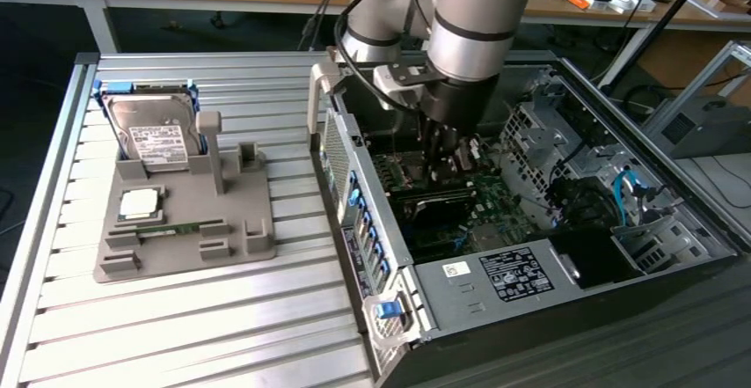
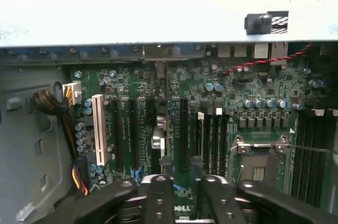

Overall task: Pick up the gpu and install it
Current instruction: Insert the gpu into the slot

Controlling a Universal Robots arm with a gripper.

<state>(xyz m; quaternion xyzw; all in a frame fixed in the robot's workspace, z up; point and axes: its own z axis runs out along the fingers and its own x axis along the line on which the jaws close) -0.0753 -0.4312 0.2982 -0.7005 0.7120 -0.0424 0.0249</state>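
The gpu point(image 2: 161, 123) stands on edge in the motherboard point(image 2: 264, 81), seen from above in the wrist view as a thin strip with a silvery part along it. It sits among the long dark expansion slots, beside the white slot point(image 2: 98, 129). It lies just ahead of the fingers point(image 2: 158, 192), in line with one of them rather than in the gap, and whether that finger touches it cannot be told. The fingers stand a narrow way apart, and only an empty dark slot shows in the gap, with nothing gripped there. The card's long axis runs along the slots, from the fingers toward the case's rear wall point(image 2: 158, 52), and its flat faces point sideways. In the exterior view the arm point(image 1: 470, 18) reaches steeply down into the open computer case point(image 1: 340, 150), its dark wrist end point(image 1: 452, 111) low over the board and the card showing just in front of it. The case lies on its side on the slatted metal worktop point(image 1: 176, 318). Well apart, toward the exterior view's left, a grey holder point(image 1: 246, 230) carries a hard drive point(image 1: 158, 137) standing upright, a processor point(image 1: 141, 201) lying flat and a narrow memory stick point(image 1: 171, 229).
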